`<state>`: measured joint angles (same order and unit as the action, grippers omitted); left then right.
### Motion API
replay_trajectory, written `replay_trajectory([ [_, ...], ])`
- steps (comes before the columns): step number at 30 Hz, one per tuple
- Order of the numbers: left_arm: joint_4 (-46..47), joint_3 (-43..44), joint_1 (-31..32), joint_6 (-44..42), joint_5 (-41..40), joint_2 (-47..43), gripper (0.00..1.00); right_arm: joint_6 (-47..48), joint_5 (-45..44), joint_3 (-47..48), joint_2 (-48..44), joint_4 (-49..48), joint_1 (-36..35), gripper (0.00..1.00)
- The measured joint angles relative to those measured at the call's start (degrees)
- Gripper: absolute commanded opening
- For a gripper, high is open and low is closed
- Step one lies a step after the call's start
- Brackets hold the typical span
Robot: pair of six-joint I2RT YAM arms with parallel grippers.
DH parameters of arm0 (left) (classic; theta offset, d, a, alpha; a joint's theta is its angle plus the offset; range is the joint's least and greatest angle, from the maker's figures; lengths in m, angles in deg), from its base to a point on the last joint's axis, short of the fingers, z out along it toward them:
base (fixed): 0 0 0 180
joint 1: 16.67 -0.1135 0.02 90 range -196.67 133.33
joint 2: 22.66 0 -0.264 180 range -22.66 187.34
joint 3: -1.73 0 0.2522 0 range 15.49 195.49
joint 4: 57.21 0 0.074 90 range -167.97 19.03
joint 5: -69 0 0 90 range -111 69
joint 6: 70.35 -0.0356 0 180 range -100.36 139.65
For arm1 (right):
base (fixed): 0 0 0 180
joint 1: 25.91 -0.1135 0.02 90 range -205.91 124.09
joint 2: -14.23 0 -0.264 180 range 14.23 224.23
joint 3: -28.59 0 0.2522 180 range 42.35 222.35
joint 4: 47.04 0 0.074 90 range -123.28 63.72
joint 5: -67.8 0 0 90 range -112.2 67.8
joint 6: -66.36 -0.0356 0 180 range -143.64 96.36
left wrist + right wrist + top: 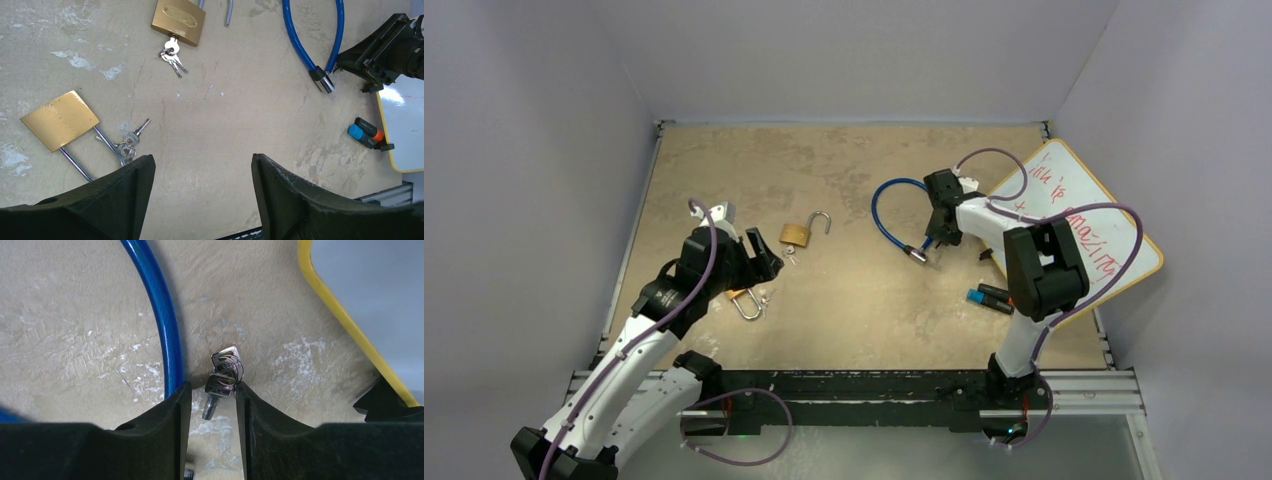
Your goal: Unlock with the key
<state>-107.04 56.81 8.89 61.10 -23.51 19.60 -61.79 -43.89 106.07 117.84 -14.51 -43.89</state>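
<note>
A small bunch of silver keys point(223, 376) lies on the table beside the blue cable lock point(160, 315). My right gripper point(213, 387) stands over the keys, jaws narrowly open. One key sits between the fingertips and touches the right finger, with a gap on the left. In the top view my right gripper point(939, 236) is by the cable lock's metal end point(917, 254). My left gripper point(202, 162) is wide open and empty. It hovers near a brass padlock point(60, 120) with keys point(129, 145) on its shackle. A second brass padlock point(178, 22) has its shackle open and keys point(172, 56) in its keyhole.
A whiteboard with a yellow rim point(1079, 225) lies at the right. Marker pens point(991, 297) lie next to its near corner. Grey walls close the table on three sides. The blue cable point(889, 215) loops left of my right gripper.
</note>
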Motion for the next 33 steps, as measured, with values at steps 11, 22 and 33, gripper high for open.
replay_trajectory([
  [11, 0.31, -0.96, 0.00, 0.00, 0.59, 0.00, 0.72, 0.87, 0.85, 0.28, 0.37, -1.55, 1.40, 0.08],
  [22, 8.13, -6.69, 0.00, 1.86, 9.77, 1.09, 0.71, 0.26, 5.86, -7.10, -9.68, -2.40, 1.44, 0.07],
  [33, 23.04, -16.83, 0.02, 8.92, 23.15, 5.95, 0.70, -1.53, 9.99, -16.70, -20.96, -2.19, 1.44, 0.36],
])
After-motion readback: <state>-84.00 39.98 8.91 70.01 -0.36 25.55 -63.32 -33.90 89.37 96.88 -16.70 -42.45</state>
